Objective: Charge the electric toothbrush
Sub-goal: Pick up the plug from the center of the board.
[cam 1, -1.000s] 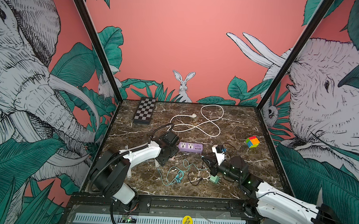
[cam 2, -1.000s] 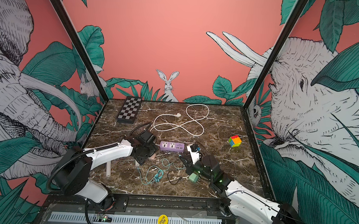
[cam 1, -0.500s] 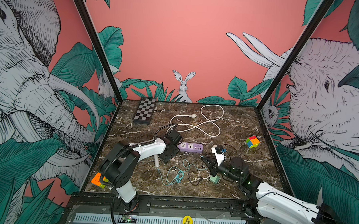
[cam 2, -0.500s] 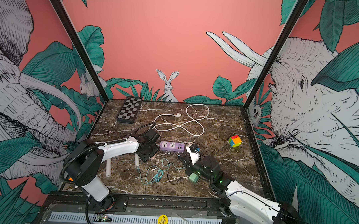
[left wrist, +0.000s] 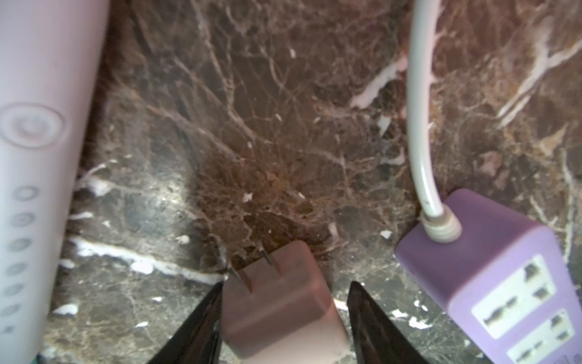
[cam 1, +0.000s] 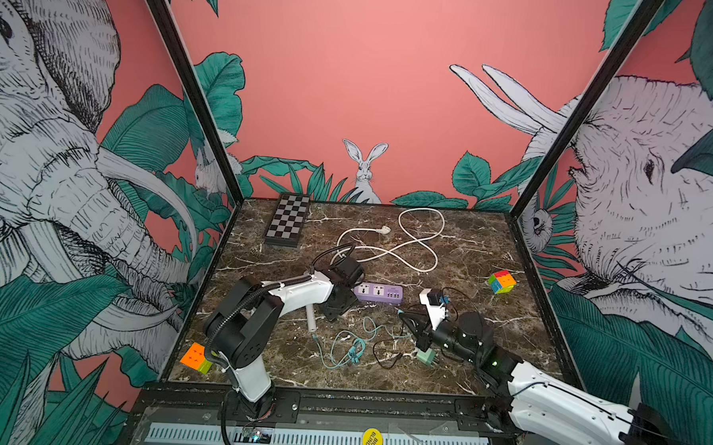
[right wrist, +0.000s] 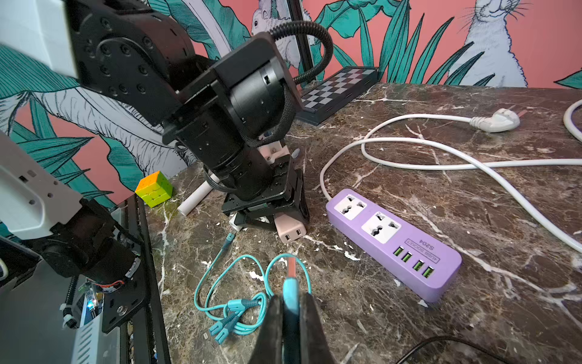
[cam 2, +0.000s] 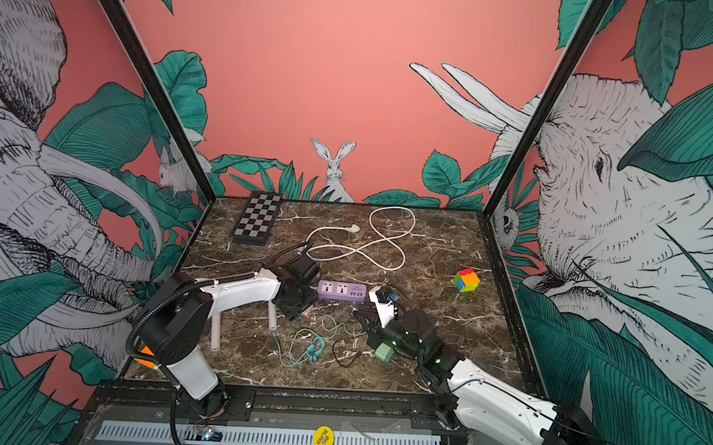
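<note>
The electric toothbrush [left wrist: 37,157] lies on the marble, a pale handle with a round button; in both top views it is the white stick [cam 1: 311,318] [cam 2: 272,315] beside my left gripper. My left gripper [left wrist: 283,302] [cam 1: 334,309] points down with its jaws part open round a pink plug adapter [left wrist: 277,302] [right wrist: 291,231], prongs away from the camera. My right gripper [right wrist: 289,299] [cam 1: 408,318] is shut on the teal cable's USB plug [right wrist: 290,283], held above the table. The teal cable [cam 1: 351,347] coils between the arms, one end at the toothbrush's foot.
A purple power strip [cam 1: 378,292] [right wrist: 393,239] lies right of the left gripper, its white cord [cam 1: 407,250] looping to the back. A green adapter [cam 1: 426,356] and black cable [cam 1: 386,353] sit by the right arm. There is also a chessboard [cam 1: 287,220], cubes [cam 1: 502,281] [cam 1: 195,357] and a second white stick [cam 2: 215,333].
My left gripper's jaws have narrowed round the pink adapter, and the left arm's elbow has swung back, uncovering the front-left cube. The right arm has not moved.
</note>
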Controlling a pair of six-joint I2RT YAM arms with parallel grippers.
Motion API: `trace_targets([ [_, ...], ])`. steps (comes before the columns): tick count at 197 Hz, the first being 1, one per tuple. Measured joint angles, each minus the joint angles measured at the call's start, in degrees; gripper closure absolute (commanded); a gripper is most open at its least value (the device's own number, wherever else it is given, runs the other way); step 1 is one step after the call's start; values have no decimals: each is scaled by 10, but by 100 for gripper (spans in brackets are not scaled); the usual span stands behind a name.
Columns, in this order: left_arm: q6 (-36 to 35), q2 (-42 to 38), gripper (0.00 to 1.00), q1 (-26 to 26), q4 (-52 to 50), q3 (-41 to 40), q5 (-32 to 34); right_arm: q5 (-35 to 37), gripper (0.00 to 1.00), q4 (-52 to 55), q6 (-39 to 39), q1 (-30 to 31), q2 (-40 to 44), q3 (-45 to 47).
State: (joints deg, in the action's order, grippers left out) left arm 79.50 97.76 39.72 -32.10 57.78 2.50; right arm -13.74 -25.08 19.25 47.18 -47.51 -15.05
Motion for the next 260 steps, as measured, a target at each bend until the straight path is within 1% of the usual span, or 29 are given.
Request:
trace_targets([
  [54, -7, 21, 30, 26, -44, 33, -5, -1, 100, 0, 0, 2, 0, 0],
  [108, -7, 24, 29, 26, -87, 47, 7, -2, 100, 0, 0, 2, -1, 0],
  [169, -11, 29, 28, 26, -84, 50, 19, -2, 100, 0, -1, 5, 0, 0],
  [218, -29, 34, 32, 17, -81, 50, 31, -4, 100, 0, -2, 6, 0, 0],
  [260, -40, 50, 38, 14, -78, 61, 32, -5, 100, 0, -2, 9, -1, 0],
])
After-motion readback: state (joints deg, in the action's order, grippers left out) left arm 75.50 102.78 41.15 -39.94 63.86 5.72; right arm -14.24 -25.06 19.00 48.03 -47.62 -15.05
